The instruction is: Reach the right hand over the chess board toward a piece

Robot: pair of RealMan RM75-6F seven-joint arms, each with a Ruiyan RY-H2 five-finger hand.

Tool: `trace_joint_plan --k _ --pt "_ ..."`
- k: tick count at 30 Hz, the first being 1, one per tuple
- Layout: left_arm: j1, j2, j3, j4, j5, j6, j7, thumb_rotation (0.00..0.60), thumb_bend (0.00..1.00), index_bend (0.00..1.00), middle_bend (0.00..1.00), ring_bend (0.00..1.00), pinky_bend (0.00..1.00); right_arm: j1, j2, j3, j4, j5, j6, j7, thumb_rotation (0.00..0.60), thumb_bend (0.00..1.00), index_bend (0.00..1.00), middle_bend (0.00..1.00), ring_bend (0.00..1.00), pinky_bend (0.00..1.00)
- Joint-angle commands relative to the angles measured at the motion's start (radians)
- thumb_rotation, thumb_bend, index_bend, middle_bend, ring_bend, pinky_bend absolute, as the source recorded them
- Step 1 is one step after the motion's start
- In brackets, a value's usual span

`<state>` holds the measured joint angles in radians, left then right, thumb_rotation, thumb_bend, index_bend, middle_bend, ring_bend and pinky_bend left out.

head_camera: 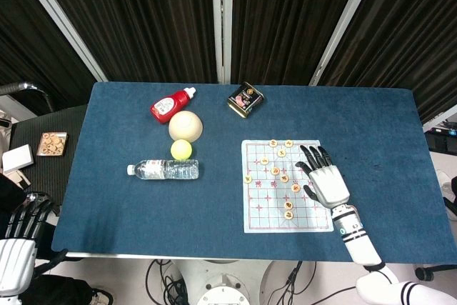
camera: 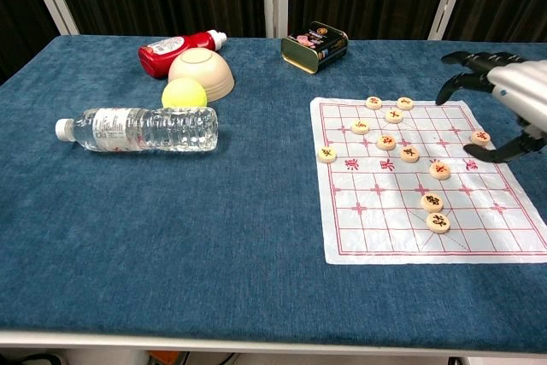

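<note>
Dark curtains behind, blue tabletop (head_camera: 128, 205) in front, chess board (head_camera: 285, 208) laid flat on its right half with round pieces scattered over the upper and middle squares. Right robot hand (head_camera: 325, 182) hanging over the board's right side, fingers spread and empty, fingertips (camera: 453, 58) curved downward in the chest view. Mid-reach by the look of it: above the board, touching nothing. Nearest candidate seems the piece (camera: 480, 137) at the right edge, seen between the thumb and fingers; two more sit lower down, well apart from the hand. Next calls for settling on one piece, lowering the fingers around it without nudging its neighbours or the thin sheet. Left robot hand (head_camera: 18, 244) idling off the tabletop's near-left corner, open, holding nothing.
</note>
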<state>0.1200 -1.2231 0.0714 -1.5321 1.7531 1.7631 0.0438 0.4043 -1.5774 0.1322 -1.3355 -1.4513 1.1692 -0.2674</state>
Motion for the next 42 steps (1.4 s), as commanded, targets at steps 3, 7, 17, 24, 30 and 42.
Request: trace_joint_plan --k 3,7,17,24,30,42 --pt "0.005 -0.005 0.000 0.020 -0.005 0.006 -0.024 0.600 0.12 0.08 0.08 0.00 0.00 0.009 -0.076 0.019 0.024 0.062 0.000 -0.065 0.600 0.22 0.35 0.00 0.00 0.00" --pt "0.009 -0.007 0.000 0.044 -0.010 0.013 -0.053 0.600 0.12 0.08 0.08 0.00 0.00 0.015 -0.138 0.036 0.038 0.124 -0.006 -0.116 0.600 0.22 0.37 0.00 0.00 0.00" --pt "0.021 -0.012 -0.002 0.123 -0.028 0.034 -0.153 0.600 0.12 0.08 0.08 0.00 0.00 0.014 -0.238 0.088 0.035 0.245 0.036 -0.220 0.600 0.21 0.37 0.00 0.00 0.00" --pt "0.024 -0.018 -0.006 0.165 -0.032 0.044 -0.200 0.600 0.12 0.08 0.08 0.00 0.00 0.025 -0.250 0.111 0.003 0.320 0.023 -0.269 0.600 0.21 0.37 0.00 0.00 0.00" --pt "0.020 -0.025 -0.008 0.181 -0.032 0.044 -0.216 0.600 0.12 0.08 0.08 0.00 0.00 0.040 -0.253 0.128 -0.025 0.385 0.018 -0.329 0.600 0.21 0.37 0.00 0.00 0.00" --pt "0.023 -0.030 -0.008 0.194 -0.037 0.045 -0.230 0.600 0.12 0.09 0.08 0.00 0.00 0.067 -0.282 0.123 -0.012 0.445 0.013 -0.363 0.600 0.21 0.42 0.00 0.00 0.00"
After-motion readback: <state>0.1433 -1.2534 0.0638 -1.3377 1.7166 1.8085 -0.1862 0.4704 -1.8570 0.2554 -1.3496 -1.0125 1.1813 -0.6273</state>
